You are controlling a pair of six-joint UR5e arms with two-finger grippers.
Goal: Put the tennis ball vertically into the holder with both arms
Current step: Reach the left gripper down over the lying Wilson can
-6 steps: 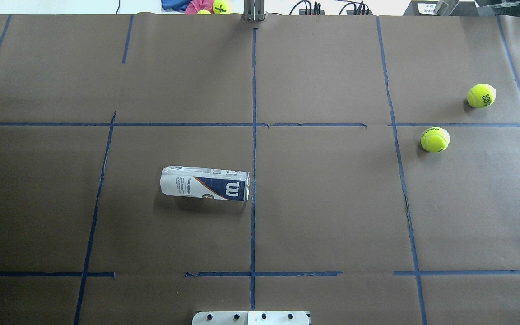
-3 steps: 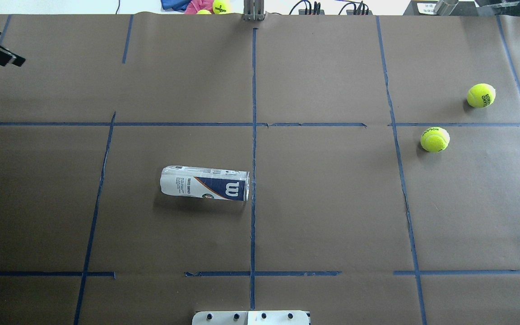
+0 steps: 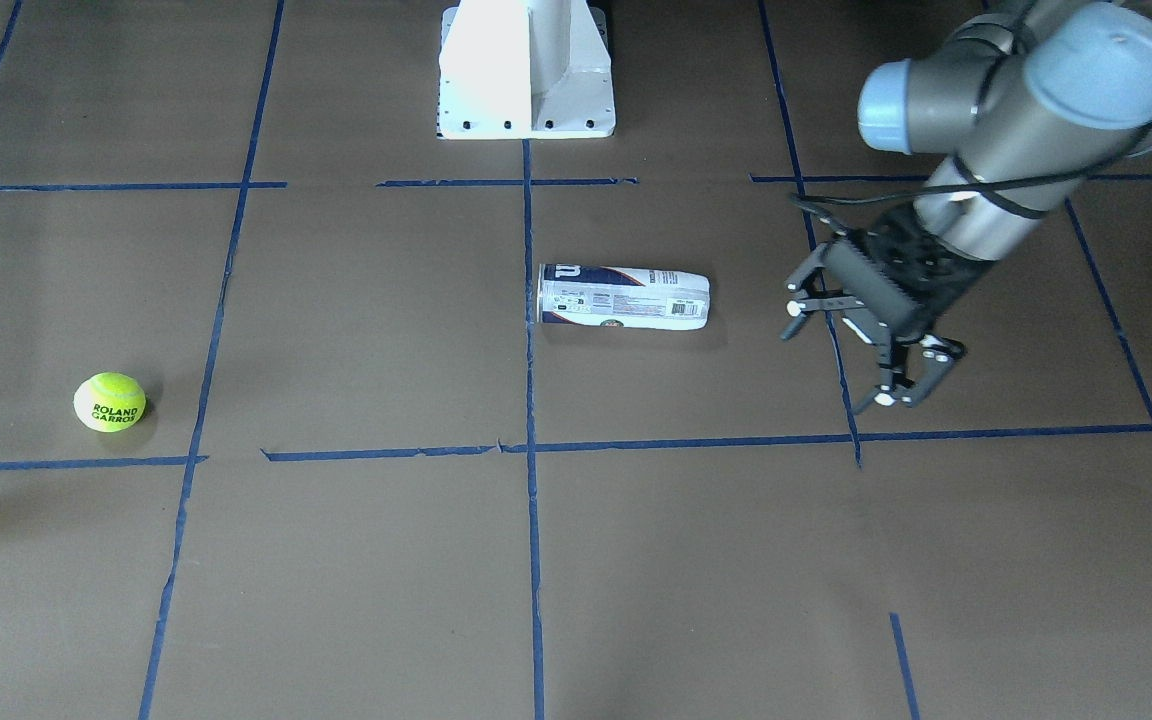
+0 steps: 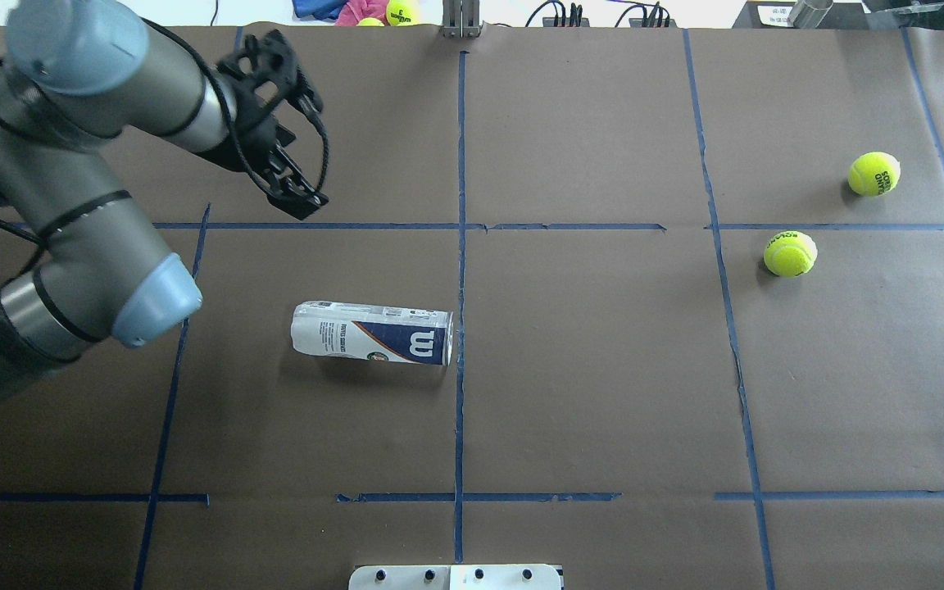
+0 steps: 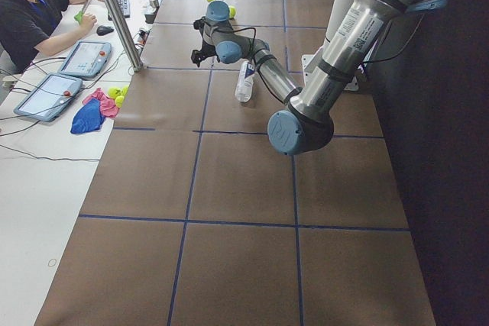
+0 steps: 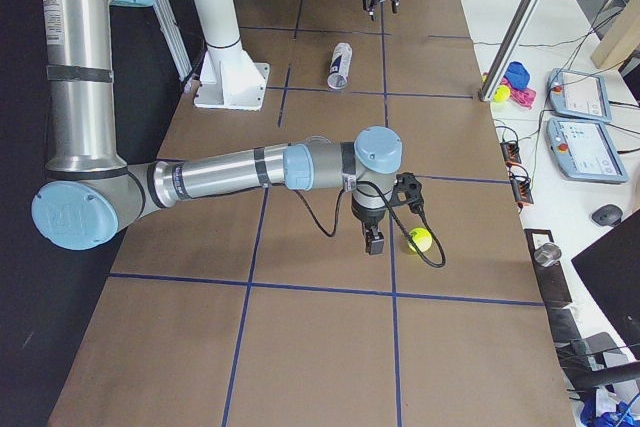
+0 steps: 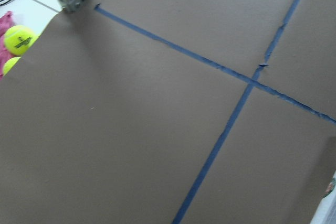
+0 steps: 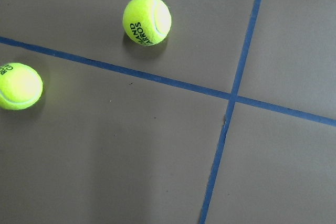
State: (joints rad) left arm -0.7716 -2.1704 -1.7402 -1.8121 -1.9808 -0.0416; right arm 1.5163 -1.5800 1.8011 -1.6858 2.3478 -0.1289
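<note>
On the brown-papered desk [image 4: 587, 369], the tennis-ball can [image 4: 372, 333] lies flat on its side near the middle, just left of the centre blue tape line [image 4: 460, 147]. Its silvery rim [image 4: 448, 337] and mouth face that line and sit just beside it, while its closed end points toward the robot's left. The white and navy label wraps the wall. No view looks into the mouth, so I cannot tell what is inside.

Both tennis balls lie loose on the desk, well apart from the can on the robot's right. The nearer tennis ball [image 4: 790, 253] and the farther tennis ball [image 4: 873, 173] rest close to each other, with a tape line between them. The right wrist view shows the two of them, one printed "ROLAND GARROS".

The left hand [image 4: 308, 154] hangs in the air to the robot's left of the can, clear of it. Its black fingers [image 3: 793, 309] are spread wide and there is nothing between them. The left arm [image 4: 70, 238] comes in from that side with pale blue joint caps.

The right hand [image 6: 372, 245] shows only in the exterior right view, pointing down just beside one tennis ball. It is open.

The white pedestal base [image 3: 526, 70] stands at the robot's edge of the desk.
</note>
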